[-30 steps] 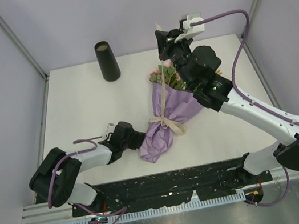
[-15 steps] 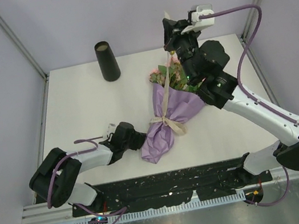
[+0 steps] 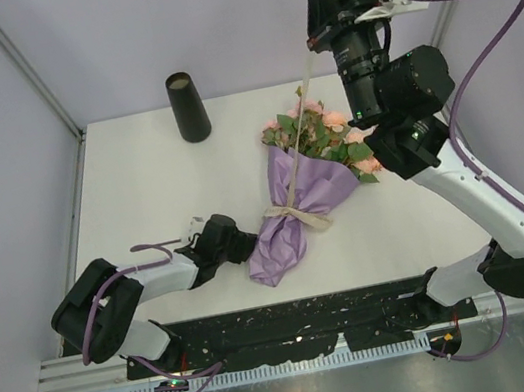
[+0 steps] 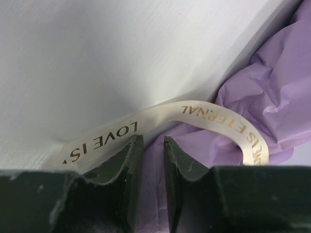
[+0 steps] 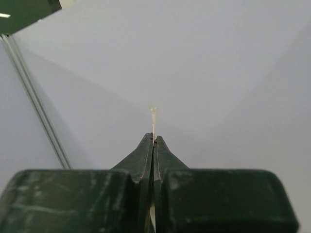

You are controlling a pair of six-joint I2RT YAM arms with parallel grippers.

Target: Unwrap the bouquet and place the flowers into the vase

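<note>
The bouquet (image 3: 299, 205) lies wrapped on the table (image 3: 142, 207), its purple paper (image 4: 252, 92) pinched by the left gripper (image 3: 246, 247) and its ribbon (image 3: 300, 133) held taut overhead by the clenched right gripper (image 5: 153, 138), the flowers (image 3: 317, 130) not yet freed for the vase (image 3: 190, 107).

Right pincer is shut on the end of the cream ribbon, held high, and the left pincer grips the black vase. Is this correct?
Not quite. The left pincer grips the purple paper at the bouquet's lower end, not the vase, which stands apart at the table's far side; the left wrist view shows it. The right pincer is shut on the cream ribbon.
</note>
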